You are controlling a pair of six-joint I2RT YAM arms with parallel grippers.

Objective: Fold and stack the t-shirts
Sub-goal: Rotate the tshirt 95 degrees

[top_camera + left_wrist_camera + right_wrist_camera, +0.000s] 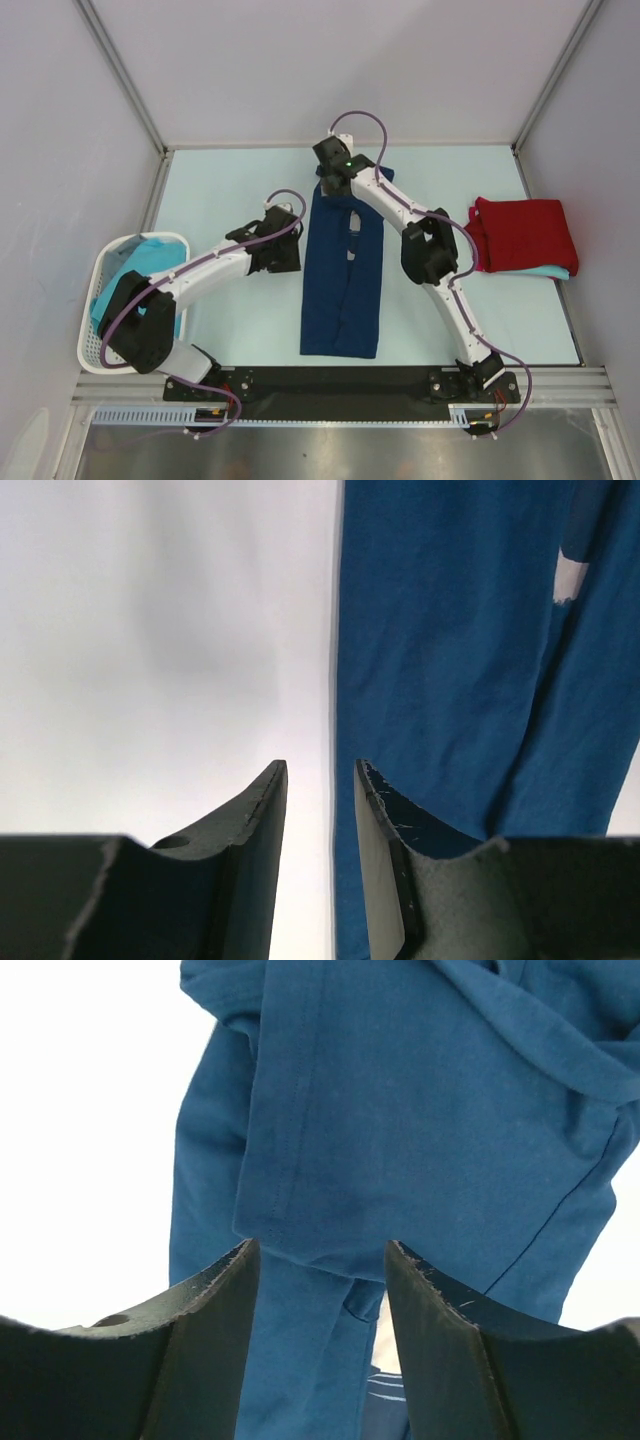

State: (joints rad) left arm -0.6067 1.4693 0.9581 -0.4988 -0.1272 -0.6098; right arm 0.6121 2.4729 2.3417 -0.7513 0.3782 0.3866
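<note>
A navy blue t-shirt [340,290] lies in the middle of the table, folded lengthwise into a long narrow strip, with a bit of its pale print [352,238] showing. My left gripper [296,250] is low beside the strip's left edge. In the left wrist view it [320,770] stands open, the cloth's edge [345,680] running just inside its right finger, bare table under the rest. My right gripper [333,178] hangs at the strip's far end. It [320,1245] is open above a folded sleeve and hem [330,1190], gripping nothing.
A folded red t-shirt [525,233] rests on a turquoise one [555,272] at the right side of the table. At the left edge stands a white perforated basket [95,330] holding turquoise cloth [145,265]. Grey walls close in the table on three sides.
</note>
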